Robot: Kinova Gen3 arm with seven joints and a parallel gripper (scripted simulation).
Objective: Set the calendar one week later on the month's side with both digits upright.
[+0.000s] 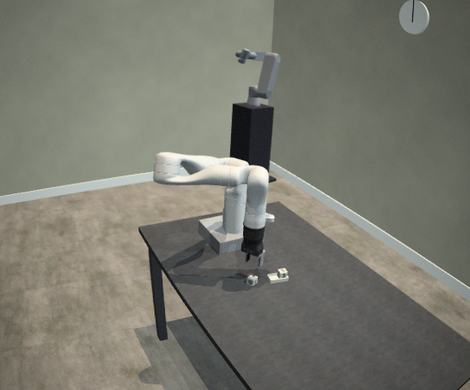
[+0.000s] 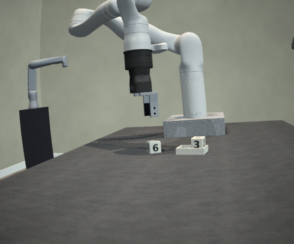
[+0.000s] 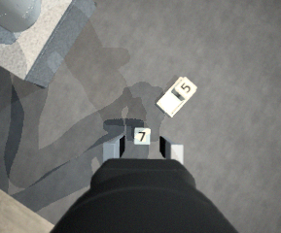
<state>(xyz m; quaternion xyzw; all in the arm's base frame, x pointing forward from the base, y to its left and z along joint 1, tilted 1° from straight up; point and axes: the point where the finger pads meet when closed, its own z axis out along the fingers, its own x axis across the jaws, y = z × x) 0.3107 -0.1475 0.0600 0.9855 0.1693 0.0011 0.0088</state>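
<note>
The gripper point(image 1: 254, 262) point(image 2: 150, 115) point(image 3: 142, 146) is open and empty, pointing down above a loose white cube point(image 1: 251, 280) point(image 2: 153, 147) point(image 3: 142, 136). That cube stands on the table beside the tray, with a 7 on top and an upright 6 facing the exterior camera. The cream tray point(image 1: 274, 281) point(image 2: 190, 151) point(image 3: 168, 104) lies flat on the table. The other cube point(image 1: 282, 273) point(image 2: 198, 142) point(image 3: 186, 86) stands in the tray's right end as the exterior camera sees it, showing an upright 3 there and a 5 on top. The tray's month lettering cannot be read.
The tray's left half in the exterior view holds no cube. The arm's grey base block point(image 1: 227, 243) point(image 2: 194, 128) point(image 3: 52, 53) stands behind the tray and cubes. The table edge point(image 1: 210, 331) runs along the left in the top view.
</note>
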